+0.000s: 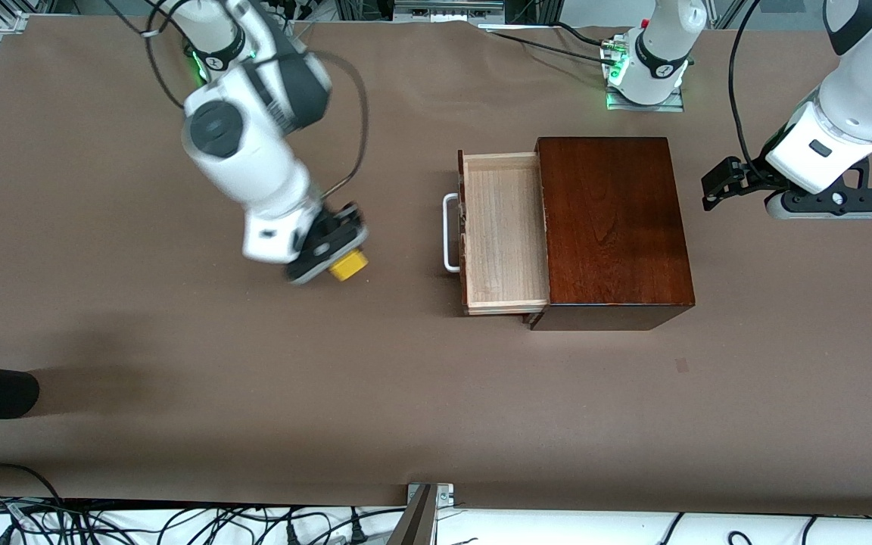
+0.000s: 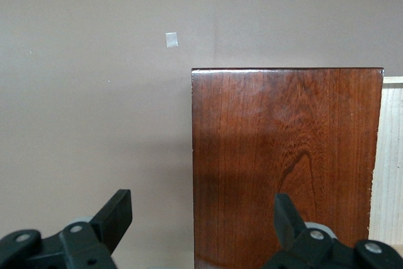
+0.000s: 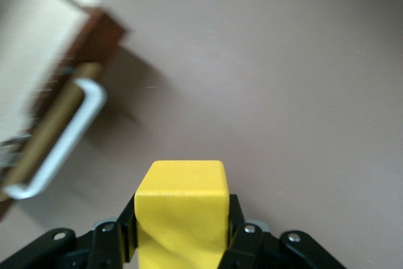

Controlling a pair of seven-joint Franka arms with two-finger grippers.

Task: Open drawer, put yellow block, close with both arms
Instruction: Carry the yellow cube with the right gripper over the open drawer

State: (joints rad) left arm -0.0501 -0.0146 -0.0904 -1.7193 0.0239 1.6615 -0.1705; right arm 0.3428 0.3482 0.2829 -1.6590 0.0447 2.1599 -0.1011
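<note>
Brown table (image 1: 179,424) all around. Big dark box (image 1: 614,227) in the middle, drawer (image 1: 502,231) pulled out toward the right arm's end, empty, white handle (image 1: 450,232) on its front.

Right gripper (image 1: 330,253) up over bare table, well apart from the handle, fingers clamped on the block (image 1: 349,264). Block held tight between both pads in the right wrist view. Drawer off to one side of it, long way running toward the front camera, so plenty of room to drop in. Right arm far nearer the drawer's mouth.

Left gripper (image 1: 716,185) waiting by the box's closed end, fingers spread, holding nothing.

Right fingertips mostly hidden under the wrist from the front.
</note>
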